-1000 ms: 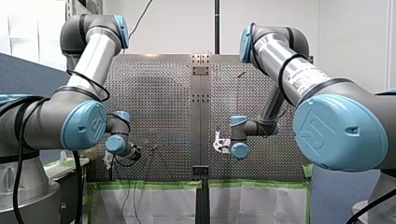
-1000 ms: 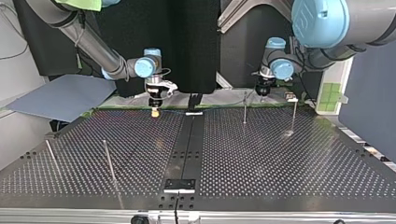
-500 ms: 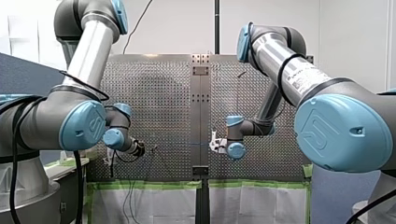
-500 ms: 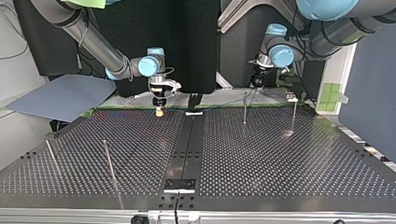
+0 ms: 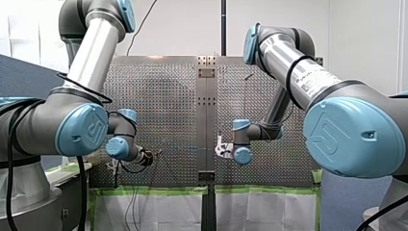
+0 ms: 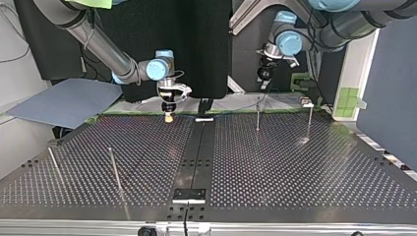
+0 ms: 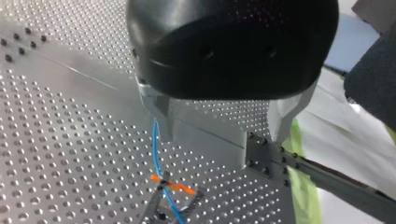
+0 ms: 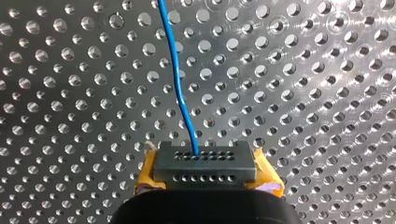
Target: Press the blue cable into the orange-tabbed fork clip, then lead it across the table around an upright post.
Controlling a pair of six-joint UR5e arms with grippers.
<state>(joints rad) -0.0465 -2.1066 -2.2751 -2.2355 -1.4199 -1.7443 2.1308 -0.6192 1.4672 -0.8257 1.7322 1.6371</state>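
Note:
The thin blue cable point(image 8: 180, 93) runs away over the perforated table from my right gripper point(image 8: 203, 163), which is shut on a dark block at the cable's end, between yellow pads point(image 8: 148, 173). In the top view that right gripper point(image 6: 168, 117) hangs low over the table's far edge, left of the dark centre strip. My left gripper point(image 7: 219, 126) is open, its metal fingers point(image 7: 161, 119) wide apart above the table. Ahead of it the blue cable point(image 7: 155, 149) drops into the orange-tabbed fork clip point(image 7: 172, 185). In the top view my left gripper point(image 6: 264, 78) hovers above a thin upright post point(image 6: 257, 113).
More upright posts stand at the top view's right point(image 6: 310, 120) and near left point(image 6: 115, 169) point(image 6: 54, 164). A dark strip point(image 6: 196, 152) runs down the table's middle. A grey sheet point(image 6: 64, 101) lies beyond the far left edge; green tape lines the far edge.
My left gripper has lifted away from the table and shifted towards the top view's left. My right gripper has edged towards the centre strip, still holding the cable.

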